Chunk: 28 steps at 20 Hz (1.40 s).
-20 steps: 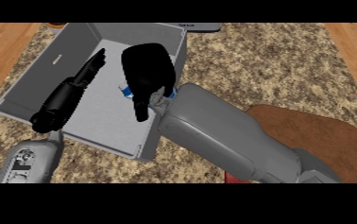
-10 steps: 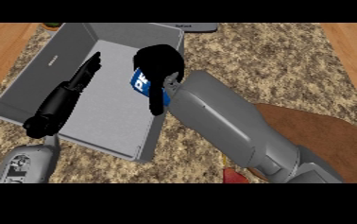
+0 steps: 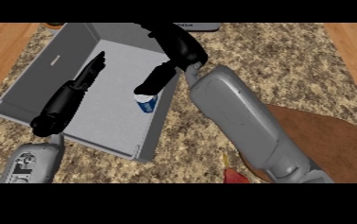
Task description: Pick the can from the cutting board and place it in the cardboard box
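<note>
Can (image 3: pixel 147 103) stands inside cardboard box (image 3: pixel 115 124) against its right wall, straight-fingered right hand (image 3: pixel 181 48) touching its top; left hand (image 3: pixel 66 102) flat, open.

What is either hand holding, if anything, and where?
The right hand touches the can at its top; a grip cannot be told. Left hand holds nothing.

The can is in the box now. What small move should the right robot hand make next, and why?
Probably lift the right robot hand straight up, away from the can. The can sits inside the cardboard box against its right wall, and the fingers only touch its top.
</note>
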Each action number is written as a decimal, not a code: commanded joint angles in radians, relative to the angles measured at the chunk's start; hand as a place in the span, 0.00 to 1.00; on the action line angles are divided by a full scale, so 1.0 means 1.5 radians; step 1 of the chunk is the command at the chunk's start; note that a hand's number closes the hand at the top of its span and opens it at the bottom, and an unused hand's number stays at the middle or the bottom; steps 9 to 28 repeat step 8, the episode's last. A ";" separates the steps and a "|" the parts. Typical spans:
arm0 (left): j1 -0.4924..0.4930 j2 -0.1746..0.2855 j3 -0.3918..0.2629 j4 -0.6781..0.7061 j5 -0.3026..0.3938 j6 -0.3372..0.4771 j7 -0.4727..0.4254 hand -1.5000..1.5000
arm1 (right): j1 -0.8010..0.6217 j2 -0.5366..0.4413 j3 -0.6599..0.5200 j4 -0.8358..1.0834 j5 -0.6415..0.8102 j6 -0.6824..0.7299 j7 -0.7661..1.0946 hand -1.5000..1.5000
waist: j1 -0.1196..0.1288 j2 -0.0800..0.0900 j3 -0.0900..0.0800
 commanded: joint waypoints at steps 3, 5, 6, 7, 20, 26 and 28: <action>-0.035 0.001 0.000 -0.003 0.004 -0.007 0.040 0.50 | 0.053 0.001 -0.067 0.001 -0.145 -0.173 -0.036 0.00 | 0.005 -0.001 -0.001; 0.000 0.000 0.003 -0.002 0.006 -0.009 -0.002 0.50 | 0.036 0.001 -0.080 0.060 -0.167 -0.186 -0.071 0.00 | 0.009 0.000 -0.002; -0.007 -0.021 -0.014 -0.011 -0.014 0.014 0.025 0.50 | 0.043 0.001 -0.108 0.071 -0.163 -0.159 -0.098 0.00 | -0.002 -0.001 -0.002; 0.015 -0.009 -0.009 -0.042 -0.005 0.002 0.033 0.50 | 0.030 0.001 -0.142 0.081 -0.155 -0.160 -0.110 0.00 | -0.002 -0.003 -0.002; 0.000 0.002 0.002 -0.005 -0.007 -0.005 0.008 0.50 | 0.034 -0.017 -0.161 0.112 -0.156 -0.133 -0.156 0.00 | -0.006 -0.001 -0.002; 0.000 0.002 0.002 -0.005 -0.007 -0.005 0.008 0.50 | 0.034 -0.017 -0.161 0.112 -0.156 -0.133 -0.156 0.00 | -0.006 -0.001 -0.002; 0.000 0.002 0.002 -0.005 -0.007 -0.005 0.008 0.50 | 0.034 -0.017 -0.161 0.112 -0.156 -0.133 -0.156 0.00 | -0.006 -0.001 -0.002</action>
